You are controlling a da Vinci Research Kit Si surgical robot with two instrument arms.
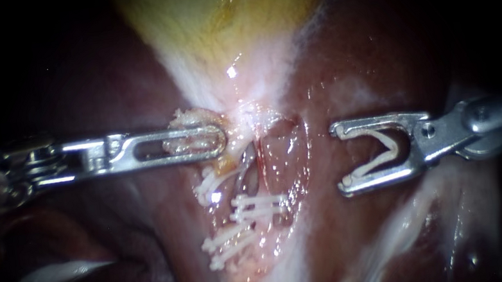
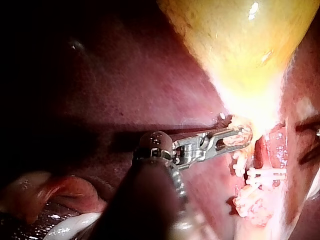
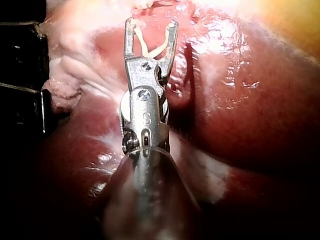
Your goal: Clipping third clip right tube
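My left instrument (image 1: 222, 139) comes in from the left. Its slotted jaws are shut on pale tissue at the gallbladder's (image 1: 214, 10) neck, which the left wrist view also shows (image 2: 245, 136). Below the neck, a tube (image 1: 247, 169) runs down through an opened window and carries white clips (image 1: 258, 206). More white clips (image 1: 229, 242) sit lower left. My right instrument (image 1: 339, 158) is to the right of the window, apart from the tubes. Its jaws stand wide and hold an open white clip (image 1: 375, 158) between them. The right wrist view shows the same clip (image 3: 150, 48) in those jaws (image 3: 150, 22).
Dark red liver (image 1: 368, 48) surrounds the window on both sides. Whitish fatty tissue (image 1: 405, 231) runs down at the lower right. A pale, glistening fold (image 1: 49, 281) lies at the lower left under my left shaft.
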